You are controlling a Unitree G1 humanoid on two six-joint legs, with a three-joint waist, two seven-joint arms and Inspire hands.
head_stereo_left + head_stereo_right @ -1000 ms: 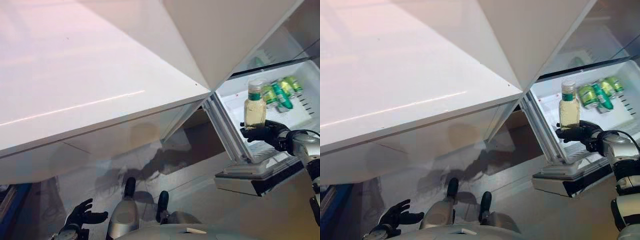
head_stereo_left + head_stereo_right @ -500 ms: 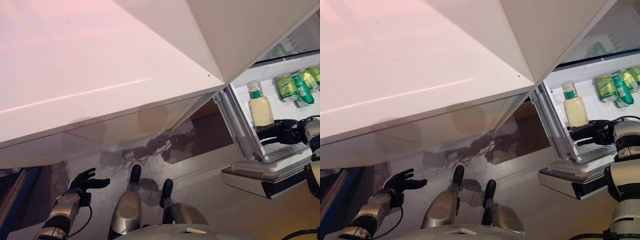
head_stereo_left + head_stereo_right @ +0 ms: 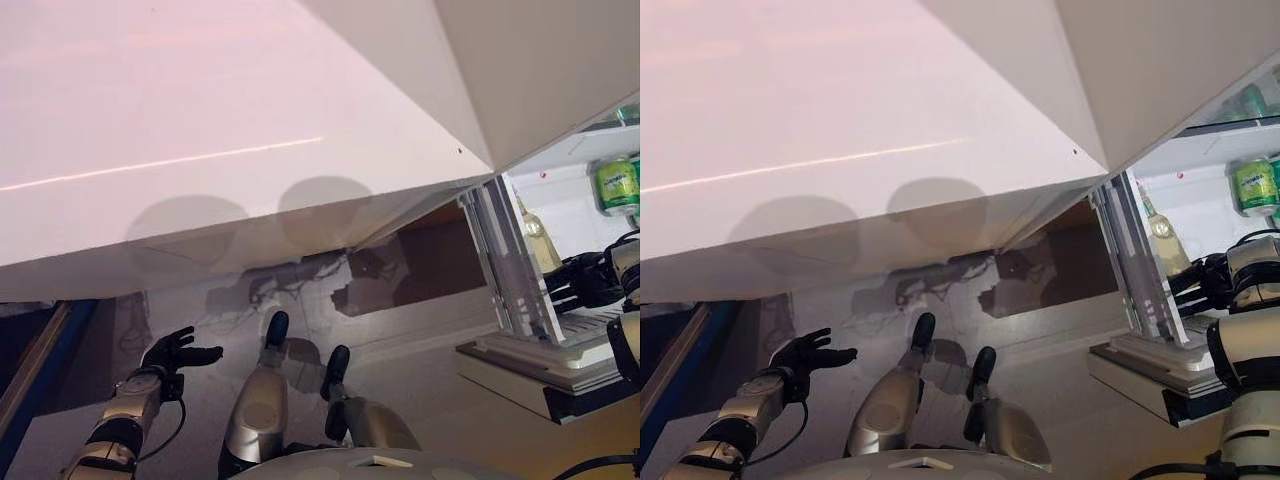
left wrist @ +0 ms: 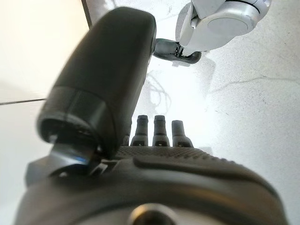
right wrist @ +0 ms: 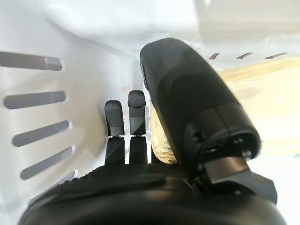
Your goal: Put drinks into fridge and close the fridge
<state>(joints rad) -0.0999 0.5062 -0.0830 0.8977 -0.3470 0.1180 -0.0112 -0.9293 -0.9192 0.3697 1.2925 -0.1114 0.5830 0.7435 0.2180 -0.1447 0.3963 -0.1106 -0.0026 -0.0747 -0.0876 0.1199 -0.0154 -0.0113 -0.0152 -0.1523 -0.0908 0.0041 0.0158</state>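
My right hand (image 3: 588, 281) is inside the open fridge, shut on a bottle of pale yellow drink (image 3: 540, 240), which leans a little and is partly hidden behind the clear edge of the compartment (image 3: 512, 270). In the right wrist view the thumb (image 5: 187, 98) lies over the bottle (image 5: 262, 112) and the fingers (image 5: 123, 123) stand on its other side, close to the slotted white wall. Green cans (image 3: 618, 185) lie further in on the white shelf. My left hand (image 3: 180, 352) hangs open and empty low over the floor, also shown in the left wrist view (image 4: 154, 133).
A big white counter (image 3: 200, 120) stands to the left of the fridge. A white and dark ledge (image 3: 545, 368) juts out under the compartment. A blue edge (image 3: 40, 370) runs at the lower left over the grey floor (image 3: 430, 340).
The camera has swung, shifting the whole picture right. My right hand has carried the bottle lower and deeper into the compartment, now tilted behind its clear edge. The left hand stays open.
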